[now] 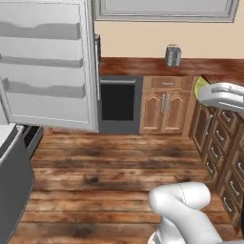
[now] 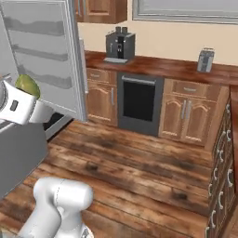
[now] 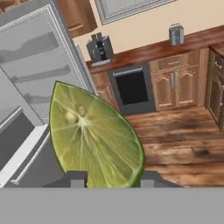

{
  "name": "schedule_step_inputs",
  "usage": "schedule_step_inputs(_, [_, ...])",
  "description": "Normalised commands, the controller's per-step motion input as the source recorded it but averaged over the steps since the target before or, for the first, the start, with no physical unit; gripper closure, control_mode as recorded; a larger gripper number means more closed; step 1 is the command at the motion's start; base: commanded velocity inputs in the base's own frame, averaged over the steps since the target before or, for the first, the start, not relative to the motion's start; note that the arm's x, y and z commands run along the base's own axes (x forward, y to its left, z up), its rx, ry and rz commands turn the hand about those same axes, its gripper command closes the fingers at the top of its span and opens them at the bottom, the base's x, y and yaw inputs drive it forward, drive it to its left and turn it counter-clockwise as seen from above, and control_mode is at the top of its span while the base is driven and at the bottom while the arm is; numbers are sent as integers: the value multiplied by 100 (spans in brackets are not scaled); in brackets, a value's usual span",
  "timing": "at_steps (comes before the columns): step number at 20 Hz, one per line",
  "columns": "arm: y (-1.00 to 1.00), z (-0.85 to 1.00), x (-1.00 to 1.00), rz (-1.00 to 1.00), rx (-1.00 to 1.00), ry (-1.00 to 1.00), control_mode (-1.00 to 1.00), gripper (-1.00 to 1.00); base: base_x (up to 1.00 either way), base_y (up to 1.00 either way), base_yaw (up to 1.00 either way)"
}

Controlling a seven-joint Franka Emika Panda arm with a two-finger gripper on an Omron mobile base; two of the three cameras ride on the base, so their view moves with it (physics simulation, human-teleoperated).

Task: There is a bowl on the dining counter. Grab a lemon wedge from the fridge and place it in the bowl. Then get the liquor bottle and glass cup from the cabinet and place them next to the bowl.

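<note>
Right now our pincer [image 3: 108, 177] is closed on the lemon wedge [image 3: 94, 135], one dark fingertip [image 3: 74, 178] on each side of its lower end; in the hand view the cut face looks straight at us and the point of the wedge stands up toward eleven o'clock. In the right base view the wedge shows as a green lump at about ten o'clock, just above the white wrist and in front of the open fridge door [image 2: 44, 56].

Beyond it, past the door, lie the plank floor [image 2: 139, 162], the dark oven [image 2: 138, 100] at about twelve o'clock, the coffee machine [image 2: 120, 45] on the wooden counter [image 2: 162, 67] above it, and a small steel toaster [image 2: 206, 59] toward one o'clock.

We judge the step in hand to be carrying the wedge away from the fridge to the bowl on the dining counter. To do it well we keep the squeeze steady, since the wedge is slick and tapered and could squirt out of a thin hold. We swing the arm clear of the door's edge and shelves, turn smoothly, and let go only low over the bowl.
</note>
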Motion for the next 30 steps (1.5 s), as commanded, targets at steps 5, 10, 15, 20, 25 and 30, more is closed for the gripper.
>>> schedule_step_inputs(5, [0, 0, 0, 0, 0, 0, 100, 100, -47, -32, -74])
schedule_step_inputs(10, [0, 0, 0, 0, 0, 0, 100, 100, -15, -67, -57])
schedule_step_inputs(15, [0, 0, 0, 0, 0, 0, 100, 100, 3, -100, -27])
schedule_step_inputs(20, [0, 0, 0, 0, 0, 0, 100, 100, 10, -100, -15])
schedule_step_inputs(25, [0, 0, 0, 0, 0, 0, 100, 100, 16, -100, -9])
schedule_step_inputs(30, [0, 0, 0, 0, 0, 0, 100, 100, 28, -100, -4])
